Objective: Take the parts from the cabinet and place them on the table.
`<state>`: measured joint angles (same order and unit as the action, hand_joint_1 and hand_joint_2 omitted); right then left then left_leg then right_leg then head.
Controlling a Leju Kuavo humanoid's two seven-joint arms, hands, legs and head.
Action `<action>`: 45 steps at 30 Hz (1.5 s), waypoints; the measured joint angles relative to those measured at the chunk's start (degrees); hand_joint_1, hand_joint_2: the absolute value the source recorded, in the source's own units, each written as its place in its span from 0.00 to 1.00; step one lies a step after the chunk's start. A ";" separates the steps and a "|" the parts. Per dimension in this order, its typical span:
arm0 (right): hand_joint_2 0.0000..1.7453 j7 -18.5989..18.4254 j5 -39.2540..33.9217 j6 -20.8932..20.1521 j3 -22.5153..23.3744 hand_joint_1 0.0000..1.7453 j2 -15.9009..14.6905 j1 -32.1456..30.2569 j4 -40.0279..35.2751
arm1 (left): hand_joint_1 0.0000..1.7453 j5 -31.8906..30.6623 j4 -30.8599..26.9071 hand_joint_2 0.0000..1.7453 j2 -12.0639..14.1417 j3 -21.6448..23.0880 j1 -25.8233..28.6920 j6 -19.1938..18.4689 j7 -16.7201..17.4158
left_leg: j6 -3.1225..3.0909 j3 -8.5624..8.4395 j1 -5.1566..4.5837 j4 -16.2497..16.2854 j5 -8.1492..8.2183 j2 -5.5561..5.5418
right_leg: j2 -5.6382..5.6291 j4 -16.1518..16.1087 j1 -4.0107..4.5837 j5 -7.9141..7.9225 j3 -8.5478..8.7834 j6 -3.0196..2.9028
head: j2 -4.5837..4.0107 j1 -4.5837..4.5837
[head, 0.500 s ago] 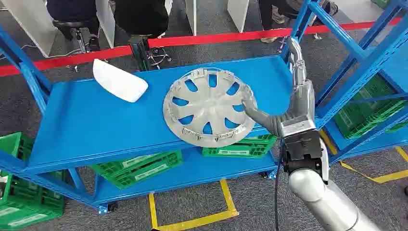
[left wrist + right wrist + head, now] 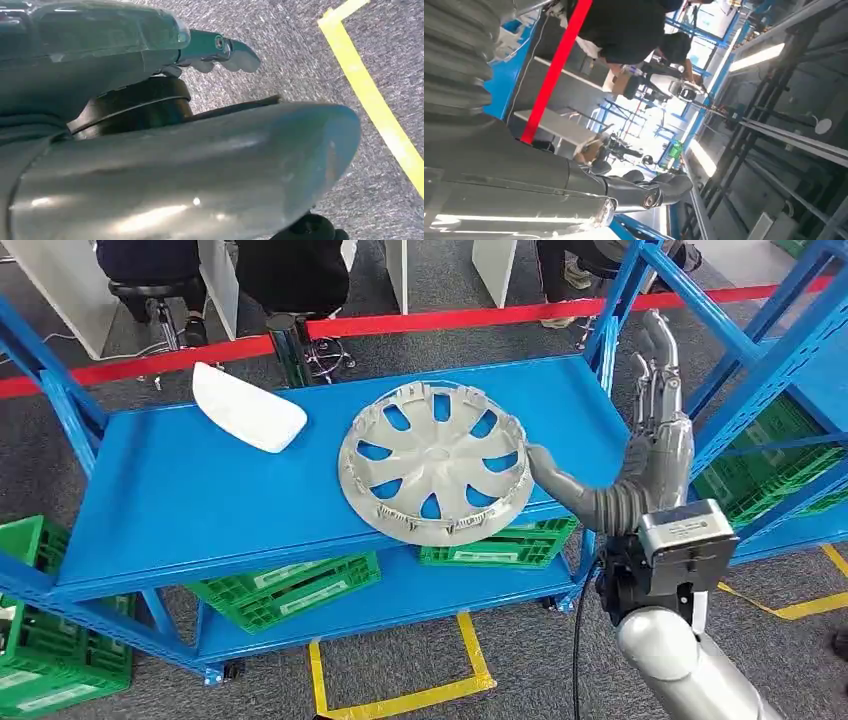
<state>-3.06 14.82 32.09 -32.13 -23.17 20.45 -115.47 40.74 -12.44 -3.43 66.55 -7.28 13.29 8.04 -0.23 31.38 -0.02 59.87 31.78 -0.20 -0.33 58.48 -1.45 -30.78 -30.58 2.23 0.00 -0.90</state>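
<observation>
A silver wheel cover lies on the blue shelf of the cabinet, its near edge reaching past the shelf's front. A white curved part lies at the shelf's back left. My right hand is just right of the wheel cover, with its fingers stretched upward and apart. Its thumb reaches left to the cover's right rim, and the hand grips nothing. In the right wrist view its dark fingers hold nothing. My left hand hangs over the carpet, one finger extended, and holds nothing.
Green crates sit on the lower shelf and in the neighbouring rack at right. A blue upright post stands close behind my right hand. Red barrier tape runs behind the cabinet, with people seated beyond it. Yellow tape marks the floor.
My right hand has shifted to the right, and its thumb now lies at the wheel cover's rim rather than over it. The wheel cover and white part have not moved.
</observation>
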 joint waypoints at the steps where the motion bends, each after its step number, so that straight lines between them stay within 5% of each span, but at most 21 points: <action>1: 1.00 0.09 -0.15 0.09 0.15 0.00 0.07 -0.15 -0.11 | 0.00 0.00 0.00 0.00 0.00 0.00 0.00 0.00 0.00 | 0.00 0.00 0.00 0.00 0.00 0.02 | 0.00 0.00 0.00 0.00 0.00 0.00 | 0.00 0.00; 32: 1.00 1.07 -1.79 1.03 1.73 0.00 0.74 -1.39 -0.77 | 0.00 0.00 0.02 0.00 0.20 0.00 0.00 0.07 -0.46 | -0.15 0.04 -0.30 0.20 0.10 0.21 | -0.03 -0.23 -0.19 0.20 -0.01 0.29 | 0.00 0.07; 35: 1.00 1.07 -1.79 1.03 1.75 0.00 0.79 -1.38 -0.85 | 0.00 0.00 0.02 0.00 0.24 0.00 -0.01 0.07 -0.50 | -0.58 0.20 -0.44 0.13 -0.01 0.22 | -0.07 -0.74 -0.29 0.50 0.01 0.76 | 0.00 0.13; 37: 1.00 1.09 -1.79 1.03 1.97 0.00 0.81 -1.45 -1.05 | 0.00 0.00 0.02 0.00 0.20 0.00 -0.03 0.07 -0.52 | -1.33 -0.59 0.32 -1.33 -0.75 0.39 | -0.01 -0.65 -0.23 0.07 0.02 1.02 | 0.00 0.07; 38: 1.00 1.18 -1.77 1.03 2.16 0.00 0.81 -1.33 -1.07 | 0.00 -0.02 0.02 0.00 0.20 0.00 -0.04 0.09 -0.55 | -1.54 -0.90 0.36 -1.77 -0.89 0.45 | 0.07 1.29 -0.05 -1.00 -0.82 1.05 | 0.00 -0.22; 41: 1.00 1.20 -1.86 1.01 2.21 0.00 0.79 -1.60 -1.11 | 0.00 -0.09 0.02 0.00 0.11 0.00 0.00 0.07 -0.57 | -1.65 -1.05 0.32 -1.81 -0.70 0.71 | 0.06 14.45 -0.06 -5.98 -8.03 1.23 | 0.00 -0.88; 43: 1.00 1.20 -2.14 0.98 2.23 0.00 0.79 -1.66 -1.09 | 0.00 -0.11 0.02 0.00 0.11 0.00 0.02 0.07 -0.57 | -1.44 -1.44 0.32 -1.78 -0.37 0.71 | 0.07 15.98 -0.07 -4.18 -9.77 1.18 | 0.00 -1.03; 45: 1.00 1.20 -2.14 0.94 2.25 0.00 0.79 -1.64 -1.14 | 0.00 -0.17 0.02 0.00 0.09 0.00 0.01 0.07 -0.59 | -1.01 -2.33 0.40 -1.77 0.23 0.58 | 0.09 8.42 -0.11 1.89 -7.15 0.84 | 0.00 -1.31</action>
<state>-1.86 12.68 33.03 -29.88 -22.38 18.81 -116.61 40.57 -12.41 -3.34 66.55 -7.27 13.35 7.45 -1.24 29.04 0.37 58.10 32.01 0.38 -0.23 66.90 -1.56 -28.89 -37.73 3.08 0.00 -2.21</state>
